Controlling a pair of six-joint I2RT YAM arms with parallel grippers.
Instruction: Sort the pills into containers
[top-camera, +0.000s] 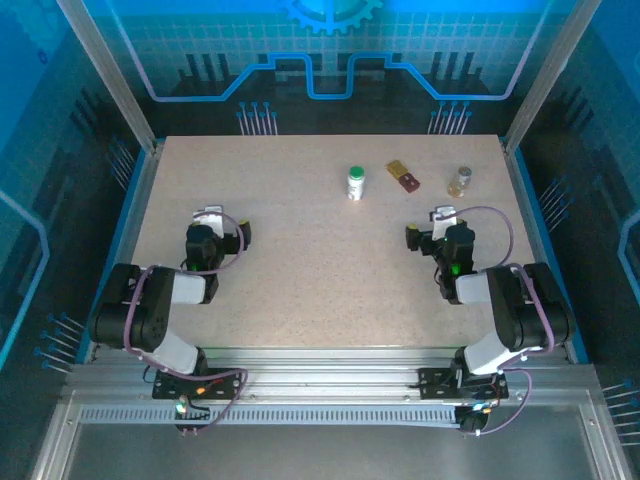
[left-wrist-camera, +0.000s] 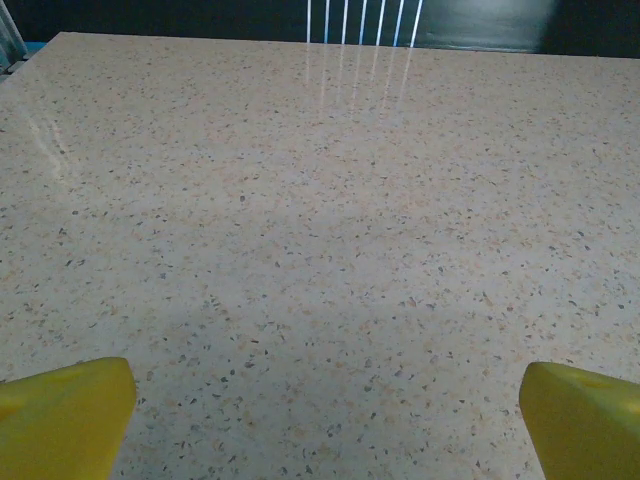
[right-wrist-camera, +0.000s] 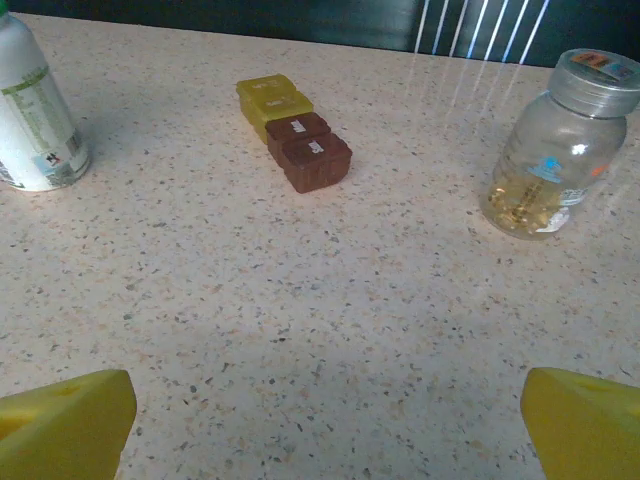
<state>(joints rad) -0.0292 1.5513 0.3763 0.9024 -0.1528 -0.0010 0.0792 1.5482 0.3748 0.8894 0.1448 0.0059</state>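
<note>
Pill box: one short row of lidded compartments, yellow-amber end joined to dark red-brown end, laid flat on the tabletop (right-wrist-camera: 330, 300), ahead of the right pincer (right-wrist-camera: 325, 425) and a little left of its midline, well apart from it. White bottle (right-wrist-camera: 35, 120): ahead-left of that pincer, upright, green cap (top-camera: 356, 172) fitted. Amber vial (right-wrist-camera: 550, 150): ahead-right, upright, capped. Progress judged as nil: nothing is gripped, nothing sorted, bottle and vial both capped. Right pincer: spread wide, empty, held low, arm folded near its base. Left pincer (left-wrist-camera: 325, 425): likewise spread and empty, bare tabletop ahead, arm folded.
</note>
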